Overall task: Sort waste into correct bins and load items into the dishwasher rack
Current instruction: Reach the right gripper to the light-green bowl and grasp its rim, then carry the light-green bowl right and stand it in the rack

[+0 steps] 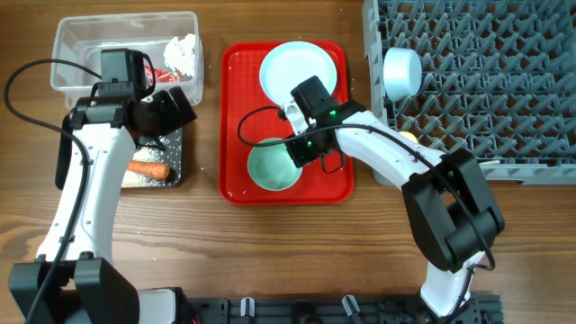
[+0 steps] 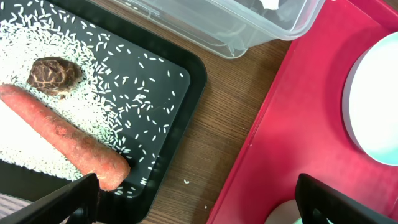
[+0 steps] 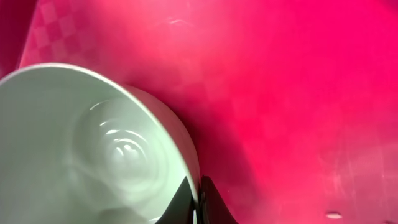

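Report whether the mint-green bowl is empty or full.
Empty. The mint-green bowl shows a bare, glossy inside in the right wrist view, with nothing in it.

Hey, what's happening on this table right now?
The right gripper is shut on the rim of the mint-green bowl, which sits on the red tray beside the pale blue plate. The left gripper hangs open over the black tray holding rice, a carrot and a brown lump. A white bowl is already in the dishwasher rack.
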You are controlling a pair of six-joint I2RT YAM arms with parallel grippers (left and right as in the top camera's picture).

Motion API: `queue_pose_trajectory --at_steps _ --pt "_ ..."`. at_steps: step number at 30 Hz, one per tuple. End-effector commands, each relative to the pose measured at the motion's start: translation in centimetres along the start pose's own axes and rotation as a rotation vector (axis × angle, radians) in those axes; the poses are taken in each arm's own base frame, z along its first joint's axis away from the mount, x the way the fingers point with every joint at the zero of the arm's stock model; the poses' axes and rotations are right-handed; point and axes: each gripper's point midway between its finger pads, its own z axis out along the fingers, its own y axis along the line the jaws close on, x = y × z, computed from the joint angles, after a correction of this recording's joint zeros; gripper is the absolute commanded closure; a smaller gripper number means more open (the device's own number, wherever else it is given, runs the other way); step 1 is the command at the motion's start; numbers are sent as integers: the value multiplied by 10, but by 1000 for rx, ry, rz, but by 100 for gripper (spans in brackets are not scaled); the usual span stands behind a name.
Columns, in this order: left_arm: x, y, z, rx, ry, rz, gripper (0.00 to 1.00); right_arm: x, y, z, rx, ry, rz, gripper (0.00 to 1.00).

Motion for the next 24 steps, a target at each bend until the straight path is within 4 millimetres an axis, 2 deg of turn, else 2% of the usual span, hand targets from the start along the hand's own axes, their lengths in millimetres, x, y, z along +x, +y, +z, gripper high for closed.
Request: queue_pose_trajectory --at_steps 1,4,8,11,14,18,21,24 --pt "-4 -2 -5 15 -13 -15 0 -25 -18 -40 47 -90 56 96" --pt "-4 -2 -5 14 -13 -15 0 -44 -43 -83 178 -177 78 95" --pt "-4 -2 -5 15 -13 -15 0 -67 -82 -165 424 -342 138 96" --pt "-4 -2 -5 14 -13 -15 0 -69 -109 -224 611 -465 202 96" --pt "-4 -2 -5 14 -13 -15 0 -59 -139 -272 814 -531 276 96" --pt "-4 -2 -5 14 -13 -15 0 -34 -181 -312 1104 -523 382 96" --pt "-4 -2 -5 15 -13 -15 0 -17 -208 -328 1259 -484 446 96" --pt "-4 -2 -5 14 -13 -15 0 -7 -235 -333 1339 -463 508 96"
